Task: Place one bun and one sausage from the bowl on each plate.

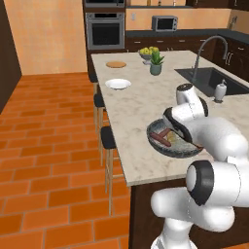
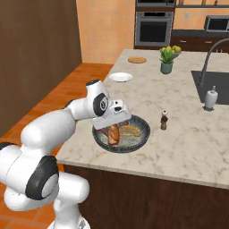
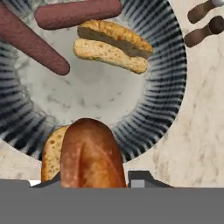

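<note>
One bun [image 3: 92, 153] clamped in the claw [image 3: 94, 180]: tips pressed to both flanks, seated across the short axis, long axis running straight out from between the tips toward the middle of the bowl [image 3: 170, 87]. Held over the bowl's rim, on the side nearest the arm; whether lifted clear of that rim or resting on it, not determinable. Inside the bowl: second bun [image 3: 113, 46], lying crosswise past the centre, plus two sausages [image 3: 76, 13] [image 3: 30, 41] beside it toward the far rim. Note the transport direction: both plates well apart from the bowl, on the same bench [image 1: 141, 107], off the bowl's far side. White plate [image 1: 117, 84] nearer the bowl; wooden plate [image 1: 116, 64] beyond it, farther from the bowl again. Both bare, as far as visible. Judged next requirement: raise straight up until clear of the bowl's rim, then carry away from the bowl along the bench toward the white plate, the shorter run. Grip across the short axis judged adequate for the carry; expect a soft, easily crushed load. Watch the small brown shaker [image 2: 164, 120] just outside the bowl's rim, away from the held bun and apparently off the path.
</note>
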